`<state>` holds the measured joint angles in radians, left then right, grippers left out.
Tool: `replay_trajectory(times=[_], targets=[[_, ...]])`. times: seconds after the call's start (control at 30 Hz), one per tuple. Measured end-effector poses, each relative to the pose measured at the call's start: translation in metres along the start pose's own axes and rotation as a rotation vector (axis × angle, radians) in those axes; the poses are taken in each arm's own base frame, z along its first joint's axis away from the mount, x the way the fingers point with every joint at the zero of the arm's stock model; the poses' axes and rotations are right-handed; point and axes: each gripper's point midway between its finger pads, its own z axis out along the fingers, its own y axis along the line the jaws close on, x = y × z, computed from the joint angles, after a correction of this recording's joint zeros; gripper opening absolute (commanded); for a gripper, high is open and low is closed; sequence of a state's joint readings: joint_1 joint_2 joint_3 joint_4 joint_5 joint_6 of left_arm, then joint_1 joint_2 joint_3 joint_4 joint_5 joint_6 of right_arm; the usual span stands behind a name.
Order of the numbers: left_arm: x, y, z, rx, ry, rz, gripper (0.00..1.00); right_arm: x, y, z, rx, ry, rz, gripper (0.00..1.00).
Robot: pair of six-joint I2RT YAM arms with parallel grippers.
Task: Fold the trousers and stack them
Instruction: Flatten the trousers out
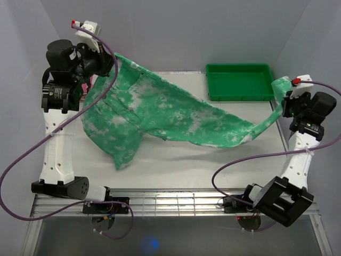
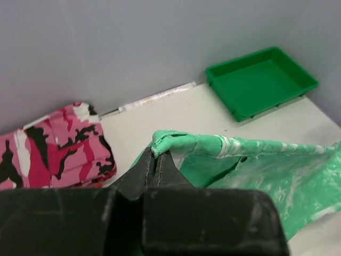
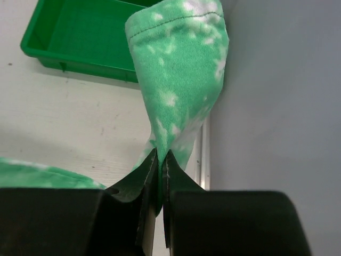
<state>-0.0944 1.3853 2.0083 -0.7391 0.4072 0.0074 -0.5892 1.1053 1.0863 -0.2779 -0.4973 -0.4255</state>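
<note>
Got left jaws clamped on the waist of the trousers (image 1: 176,114) well left of the tray (image 1: 240,81), cloth sagging onto the surface (image 1: 213,165) in front of it, right jaws pinching a cuff just right of it, probably stretching everything flat to fold.

The trousers (image 1: 176,114) are spanning the worktop (image 1: 176,160) from its far-left corner to its right edge, held up at both ends. The left fingers (image 2: 144,170) are pinching one end above the far-left corner. The right fingers (image 3: 146,178) are pinching the other end at the right edge, just beside the tray's (image 1: 240,81) near-right corner. The tray is sitting at the far-right corner, behind the trousers. A folded cloth (image 2: 53,146) is lying in the far-left corner, behind and left of the left fingers. One trouser leg is drooping onto the worktop toward the near-left.
</note>
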Motion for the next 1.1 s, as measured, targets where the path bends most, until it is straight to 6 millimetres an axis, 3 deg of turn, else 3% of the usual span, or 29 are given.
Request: replay_trajectory(times=[0.1, 0.23, 0.33, 0.4, 0.43, 0.47, 0.5, 0.6, 0.67, 0.7, 0.73, 0.8, 0.9, 1.0, 1.03, 1.1], targets=[[0.047, 0.029, 0.025, -0.099, 0.107, -0.046, 0.0, 0.01, 0.027, 0.04, -0.069, 0.025, 0.001, 0.08], [0.119, 0.072, 0.054, -0.221, 0.249, -0.105, 0.0, 0.033, 0.043, 0.103, -0.1, 0.092, 0.01, 0.08], [0.163, 0.11, 0.071, -0.31, 0.333, -0.149, 0.0, 0.05, 0.048, 0.148, -0.109, 0.15, 0.015, 0.2], [0.185, 0.134, 0.081, -0.357, 0.362, -0.175, 0.0, 0.055, 0.053, 0.165, -0.113, 0.169, -0.007, 0.23], [0.194, 0.146, 0.084, -0.383, 0.373, -0.187, 0.0, 0.055, 0.057, 0.17, -0.118, 0.176, -0.014, 0.32], [0.204, 0.155, 0.087, -0.402, 0.387, -0.199, 0.0, 0.051, 0.06, 0.174, -0.119, 0.175, -0.018, 0.53], [0.21, 0.162, 0.089, -0.417, 0.395, -0.208, 0.0, 0.041, 0.06, 0.177, -0.115, 0.165, -0.02, 0.91], [0.226, 0.179, 0.092, -0.453, 0.413, -0.223, 0.0, 0.002, 0.06, 0.188, -0.115, 0.122, -0.075, 0.91], [0.232, 0.182, 0.095, -0.455, 0.418, -0.224, 0.0, -0.021, 0.064, 0.189, -0.13, 0.108, -0.11, 1.0], [0.233, 0.182, 0.097, -0.454, 0.418, -0.224, 0.0, -0.028, 0.069, 0.186, -0.149, 0.102, -0.121, 0.85], [0.235, 0.183, 0.098, -0.453, 0.422, -0.225, 0.0, -0.035, 0.079, 0.18, -0.194, 0.089, -0.139, 0.79], [0.236, 0.183, 0.099, -0.452, 0.423, -0.226, 0.0, -0.037, 0.11, 0.162, -0.315, 0.072, -0.143, 0.65], [0.236, 0.182, 0.099, -0.449, 0.423, -0.228, 0.0, -0.047, 0.185, 0.119, -0.548, 0.03, -0.184, 0.54], [0.239, 0.182, 0.099, -0.449, 0.426, -0.231, 0.0, -0.064, 0.298, 0.067, -0.856, -0.06, -0.29, 0.48], [0.239, 0.182, 0.099, -0.45, 0.428, -0.232, 0.0, -0.064, 0.342, 0.045, -0.978, -0.089, -0.337, 0.47], [0.242, 0.182, 0.099, -0.45, 0.432, -0.235, 0.0, -0.049, 0.411, 0.007, -1.173, -0.101, -0.414, 0.41]])
